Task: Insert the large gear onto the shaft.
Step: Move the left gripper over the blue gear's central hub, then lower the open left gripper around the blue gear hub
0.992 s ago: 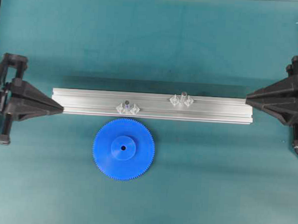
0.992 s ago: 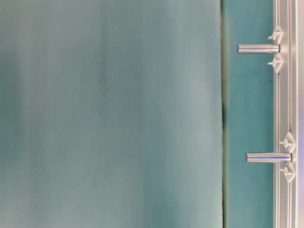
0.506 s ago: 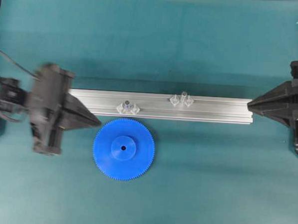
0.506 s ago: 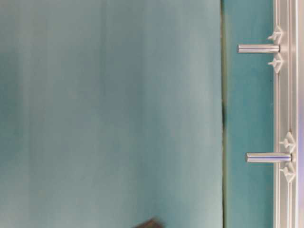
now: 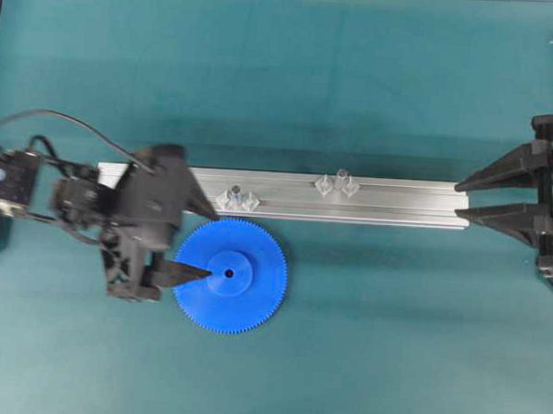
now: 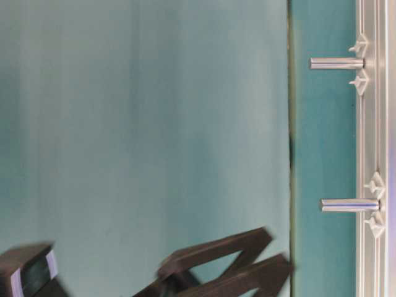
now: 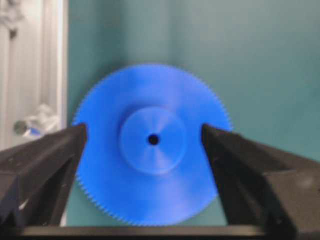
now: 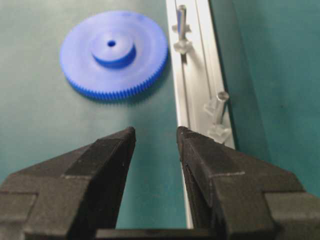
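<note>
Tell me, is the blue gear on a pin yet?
No. The blue gear lies flat on the mat, beside the rail; both pins stand bare.

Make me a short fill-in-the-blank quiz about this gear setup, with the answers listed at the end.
1. The large gear is coloured ____.
2. The large gear lies flat on the ____ table mat.
3. The left gripper has its jaws ____ over the gear.
4. The number of pins standing on the aluminium rail is ____.

Missing words: blue; green; open; two

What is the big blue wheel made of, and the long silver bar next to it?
The blue gear looks like plastic: even bright colour, dull sheen, moulded teeth. The silver bar looks like metal, probably aluminium: pale, brushed, with straight grooves along it.
</note>
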